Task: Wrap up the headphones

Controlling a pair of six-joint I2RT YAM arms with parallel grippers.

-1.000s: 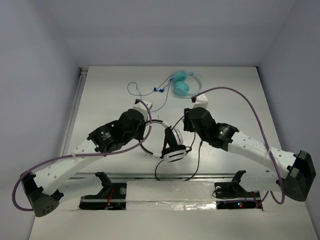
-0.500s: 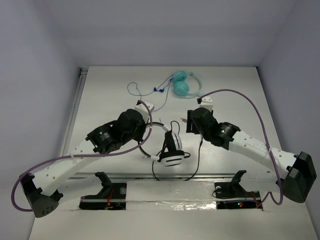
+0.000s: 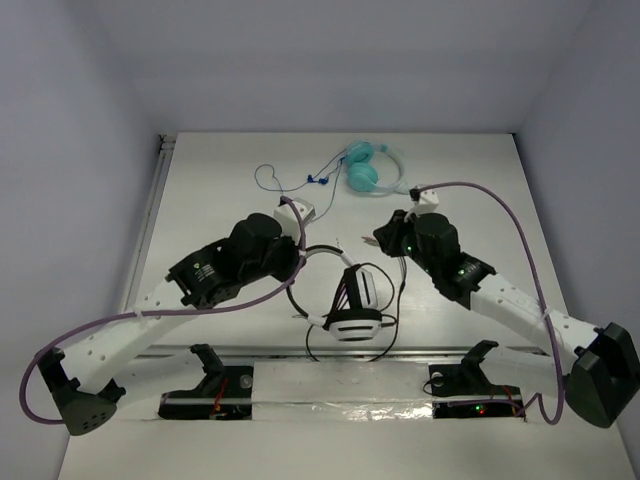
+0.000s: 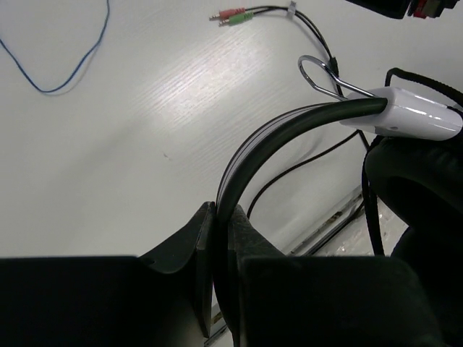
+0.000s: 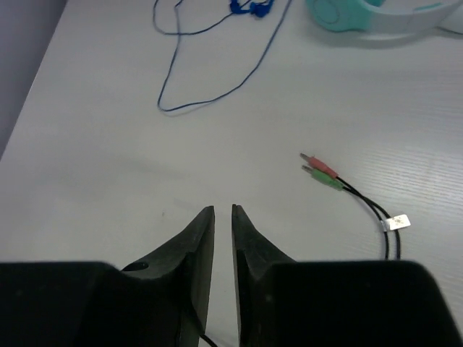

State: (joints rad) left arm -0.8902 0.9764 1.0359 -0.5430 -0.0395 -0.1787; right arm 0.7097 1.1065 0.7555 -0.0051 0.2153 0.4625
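Note:
The headphones (image 3: pixel 352 322) hang just above the table's near middle, white earcup lowest. My left gripper (image 4: pixel 223 217) is shut on their black-and-white headband (image 4: pixel 289 130), which arcs right to the white earcup arm (image 4: pixel 412 116) and black pad (image 4: pixel 423 195). Their thin dark cable (image 3: pixel 397 300) loops round the earcup and rises toward my right gripper (image 3: pixel 390 240). Its pink and green plugs (image 5: pixel 322 173) lie on the table ahead of that gripper (image 5: pixel 223 211). The right jaws stand a narrow gap apart, a bit of cable showing low between them.
Teal headphones (image 3: pixel 365 168) lie at the back of the table, their thin blue cable (image 3: pixel 275 180) trailing left in loops. The same teal headphones (image 5: pixel 376 14) and blue cable (image 5: pixel 210 94) lie beyond the right fingers. A metal strip (image 3: pixel 340 352) runs along the near edge.
The right gripper has barely moved, its jaws narrowing. The earcup has swung lower, toward the near edge. The left grip is unchanged.

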